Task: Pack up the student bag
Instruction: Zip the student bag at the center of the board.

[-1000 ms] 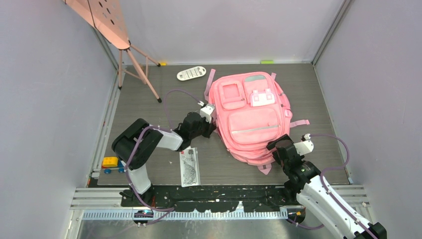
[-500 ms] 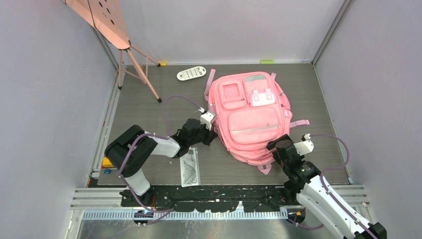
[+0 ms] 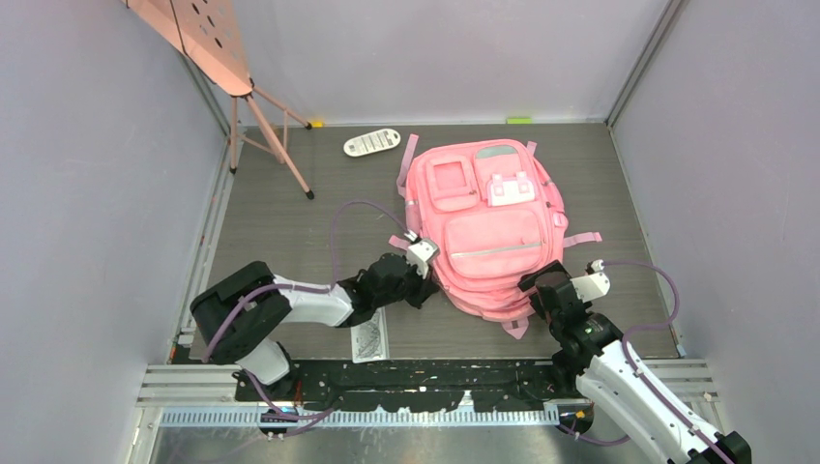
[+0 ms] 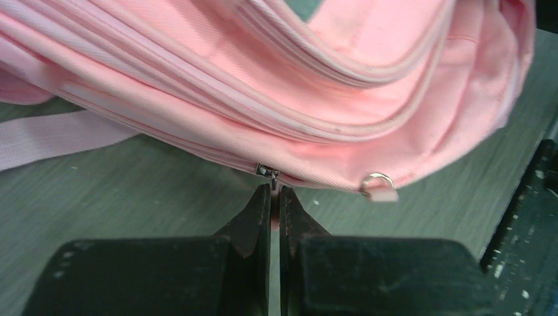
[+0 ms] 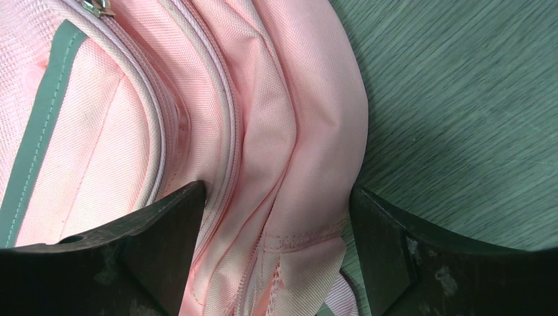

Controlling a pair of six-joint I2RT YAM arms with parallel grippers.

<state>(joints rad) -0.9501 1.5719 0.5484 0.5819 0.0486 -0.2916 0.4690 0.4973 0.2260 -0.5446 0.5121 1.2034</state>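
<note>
Pink student bag lies flat mid-table. Left gripper is pinched on the zipper pull. Right gripper straddles the bag's near corner, fingers wide. Risk: the pull slips free, or the unclamped bag drags.

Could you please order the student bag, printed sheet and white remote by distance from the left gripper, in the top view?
From the left gripper:
1. student bag, at its fingertips, right.
2. printed sheet, near edge, left.
3. white remote, far edge.
</note>
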